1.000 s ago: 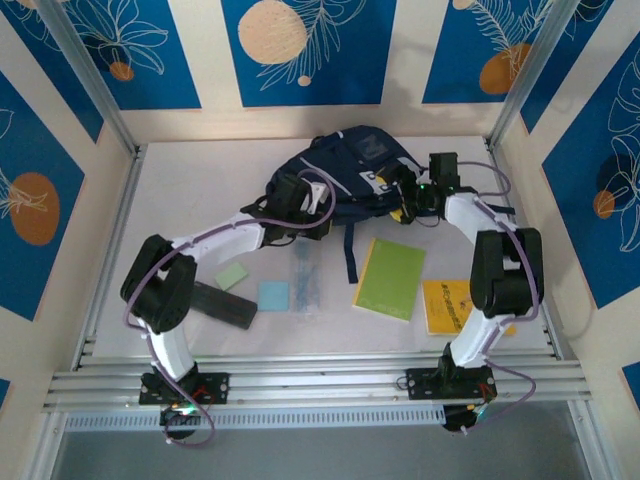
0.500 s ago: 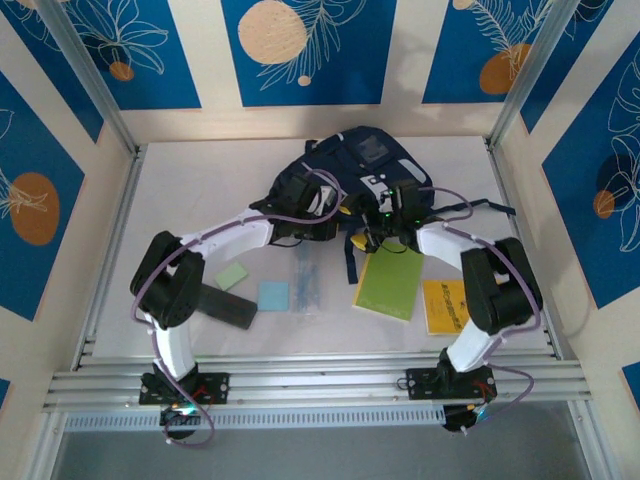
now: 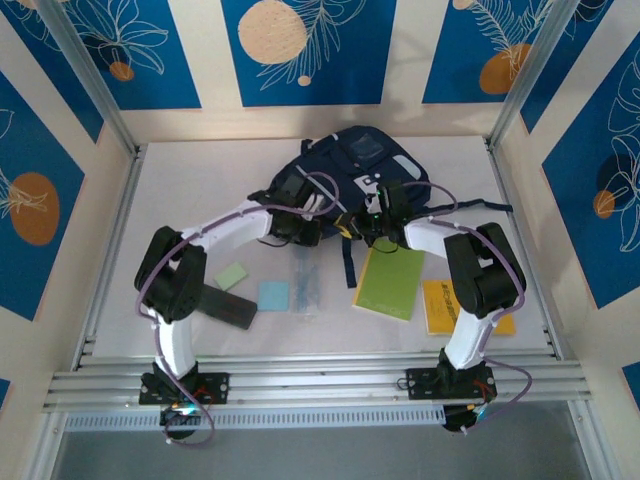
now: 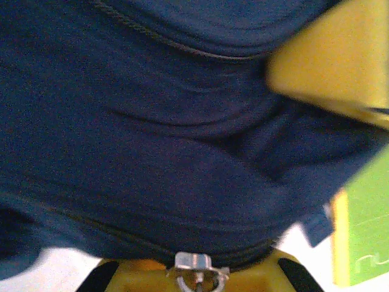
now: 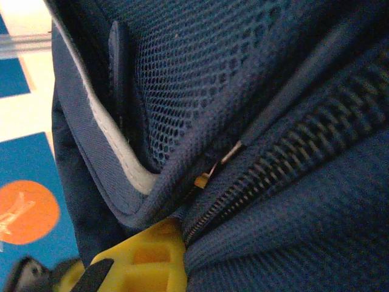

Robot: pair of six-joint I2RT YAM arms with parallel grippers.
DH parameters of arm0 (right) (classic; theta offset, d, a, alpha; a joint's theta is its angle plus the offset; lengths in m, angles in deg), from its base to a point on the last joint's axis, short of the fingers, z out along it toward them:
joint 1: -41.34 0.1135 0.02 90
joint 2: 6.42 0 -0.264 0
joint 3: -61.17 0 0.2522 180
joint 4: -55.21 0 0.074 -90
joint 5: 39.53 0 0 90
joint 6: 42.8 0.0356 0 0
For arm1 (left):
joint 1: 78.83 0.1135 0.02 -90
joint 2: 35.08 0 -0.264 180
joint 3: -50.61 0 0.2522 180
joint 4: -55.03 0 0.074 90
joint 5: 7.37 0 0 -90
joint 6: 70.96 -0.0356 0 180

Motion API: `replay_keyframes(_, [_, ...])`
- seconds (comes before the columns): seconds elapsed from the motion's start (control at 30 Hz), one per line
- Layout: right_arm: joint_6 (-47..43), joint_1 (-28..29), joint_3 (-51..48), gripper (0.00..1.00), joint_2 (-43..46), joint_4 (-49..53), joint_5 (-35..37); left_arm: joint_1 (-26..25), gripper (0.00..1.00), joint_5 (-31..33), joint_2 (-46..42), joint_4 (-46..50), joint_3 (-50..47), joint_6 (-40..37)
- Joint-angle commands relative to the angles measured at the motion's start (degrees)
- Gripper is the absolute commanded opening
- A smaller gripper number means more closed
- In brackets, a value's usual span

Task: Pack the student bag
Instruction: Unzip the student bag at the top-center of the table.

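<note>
Jaws first: left jaws closed narrow on the metal zip pull of the student bag [image 3: 340, 165], with fabric crowding the left wrist view. Right jaws closed narrow too, apparently nipping a fold beside the zip teeth and the mesh pocket [image 5: 200, 73]; hard to tell how much cloth sits between them. Gripped from two sides at the near rim, probably to pull the zip along while the right hand steadies the bag.

Lies toward the far edge of the bench [image 3: 200, 190], a little right of its middle, slumped flat. Looks large and dark navy, with navy straps [image 3: 349, 262] trailing toward the near edge, thin white piping and a light grey patch [image 3: 366, 148] on top. Soft and saggy; likely to collapse shut unless held apart.

Waiting on the near half: green notebook [image 3: 390, 280] just beside the bag, yellow book [image 3: 440, 305] toward the right edge, then green sticky pad [image 3: 232, 276], blue sticky pad [image 3: 274, 295], clear packet [image 3: 305, 285] and black case [image 3: 228, 306] toward the left.
</note>
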Motion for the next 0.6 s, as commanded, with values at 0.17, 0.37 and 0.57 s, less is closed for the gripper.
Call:
replay_keyframes(0.17, [-27.32,-4.67,7.20,0.00,5.28,22.60,3.68,12.71,0.00,9.20,0.92,10.95,4.17,-7.72])
replay_keyframes(0.37, [-44.79,-7.02,15.92,0.00,2.71,34.99,6.49,11.74,0.00,6.07,-0.49,11.29,2.82,-8.33])
replay_keyframes(0.57, [-43.22,-11.34,28.07,0.00,-3.65,40.99,9.77,4.17,0.00,-2.29,-5.32,9.74,-2.87,-3.79])
